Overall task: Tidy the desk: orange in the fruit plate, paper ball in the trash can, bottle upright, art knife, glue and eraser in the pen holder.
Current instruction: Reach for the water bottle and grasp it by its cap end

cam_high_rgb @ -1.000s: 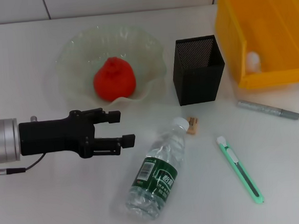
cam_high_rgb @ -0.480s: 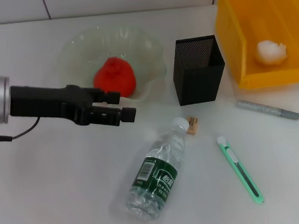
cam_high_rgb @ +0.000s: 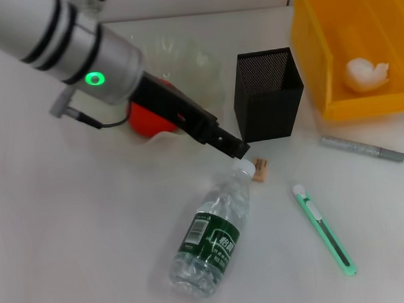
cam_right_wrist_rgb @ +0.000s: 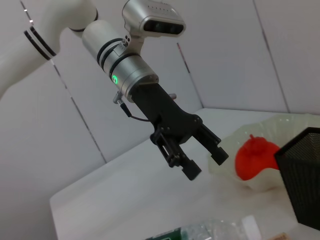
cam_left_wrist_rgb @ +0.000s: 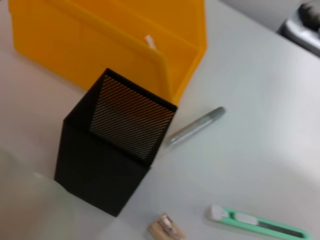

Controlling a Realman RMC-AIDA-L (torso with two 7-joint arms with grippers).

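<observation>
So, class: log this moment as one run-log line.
left gripper: open, above lying clear plastic bottle cap | red orange: in glass plate | right gripper: unseen

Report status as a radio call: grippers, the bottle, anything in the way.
Left gripper open, above bottle cap. Right gripper out of sight. Water bottle lying flat, untouched. Eraser beside the cap; pen holder close behind.

pen holder (cam_left_wrist_rgb: 107,162) upright | yellow bin (cam_left_wrist_rgb: 115,42) behind | art knife (cam_left_wrist_rgb: 257,223) near

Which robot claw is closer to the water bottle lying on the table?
The left claw. It hangs open just above the bottle's white cap, near the pen holder. The right claw isn't seen in the head view at all, so it's farther off.
</observation>
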